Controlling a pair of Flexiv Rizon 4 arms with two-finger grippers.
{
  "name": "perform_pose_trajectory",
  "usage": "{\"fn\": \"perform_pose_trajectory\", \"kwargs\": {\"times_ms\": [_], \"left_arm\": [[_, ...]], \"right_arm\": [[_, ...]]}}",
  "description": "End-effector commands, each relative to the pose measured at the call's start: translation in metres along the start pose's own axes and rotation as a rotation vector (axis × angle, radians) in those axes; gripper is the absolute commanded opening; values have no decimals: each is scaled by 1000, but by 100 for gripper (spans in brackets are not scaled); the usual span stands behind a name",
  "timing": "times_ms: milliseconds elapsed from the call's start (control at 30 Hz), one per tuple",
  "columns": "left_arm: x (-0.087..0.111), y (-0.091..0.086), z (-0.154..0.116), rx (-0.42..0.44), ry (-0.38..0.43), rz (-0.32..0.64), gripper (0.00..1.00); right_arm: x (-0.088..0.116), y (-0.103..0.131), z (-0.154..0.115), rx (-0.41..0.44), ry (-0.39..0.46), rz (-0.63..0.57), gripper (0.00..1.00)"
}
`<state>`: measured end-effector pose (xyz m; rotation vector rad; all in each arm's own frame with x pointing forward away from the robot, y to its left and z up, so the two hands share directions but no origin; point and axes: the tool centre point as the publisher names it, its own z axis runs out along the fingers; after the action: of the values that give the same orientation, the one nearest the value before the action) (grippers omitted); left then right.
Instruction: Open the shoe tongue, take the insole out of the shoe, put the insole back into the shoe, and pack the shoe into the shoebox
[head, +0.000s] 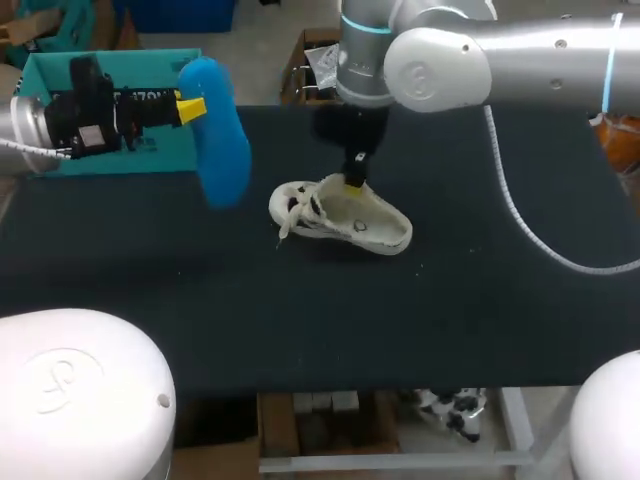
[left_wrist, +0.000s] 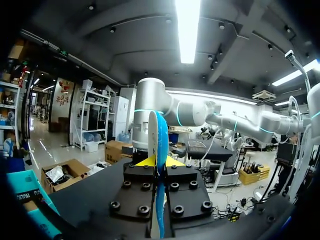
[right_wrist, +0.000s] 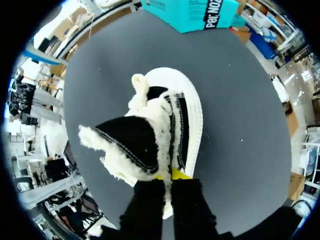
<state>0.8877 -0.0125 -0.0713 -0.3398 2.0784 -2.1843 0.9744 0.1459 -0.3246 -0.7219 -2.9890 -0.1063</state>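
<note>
Pinching the blue insole (head: 220, 140) aloft with my left gripper (head: 190, 108), at ten o'clock from the shoe (head: 345, 215) whose rim my right gripper (head: 354, 183) is clamping, I am judging removal done, reinsertion and shoebox (head: 60, 70) packing left.

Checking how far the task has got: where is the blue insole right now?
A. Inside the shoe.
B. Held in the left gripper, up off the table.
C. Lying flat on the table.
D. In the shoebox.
B: the blue insole is pinched between the yellow tips of the left gripper, up in the air near the shoebox and apart from the shoe.
</note>
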Motion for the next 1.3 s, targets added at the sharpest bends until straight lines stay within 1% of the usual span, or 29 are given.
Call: {"fn": "perform_pose_trajectory", "kwargs": {"times_ms": [33, 200, 233, 400, 433, 633, 767, 933, 1100, 1300], "left_arm": [[-25, -5, 25, 17, 184, 27, 0], [-37, -10, 52, 20, 295, 39, 0], [-41, -11, 59, 22, 322, 38, 0], [-53, -14, 83, 19, 416, 39, 0], [-54, -14, 86, 22, 436, 35, 0], [-59, -18, 102, 36, 522, 44, 0], [-63, -18, 109, 37, 548, 44, 0], [-68, -16, 114, 37, 569, 38, 0], [-71, -14, 113, 38, 579, 28, 0], [-71, -12, 108, 38, 577, 22, 0]], "right_arm": [[5, -13, -13, -103, 21, 164, 0], [12, -10, -18, -169, 45, 304, 0], [16, -9, -18, -193, 51, 332, 0], [32, -8, -17, -246, 57, 459, 0], [35, -9, -16, -269, 58, 477, 0], [55, -13, -10, -336, 48, 596, 0], [64, -16, -5, -367, 49, 660, 0], [73, -21, 2, -388, 51, 706, 0], [71, -28, 10, -401, 68, 717, 0], [62, -34, 16, -414, 93, 707, 0]]}}
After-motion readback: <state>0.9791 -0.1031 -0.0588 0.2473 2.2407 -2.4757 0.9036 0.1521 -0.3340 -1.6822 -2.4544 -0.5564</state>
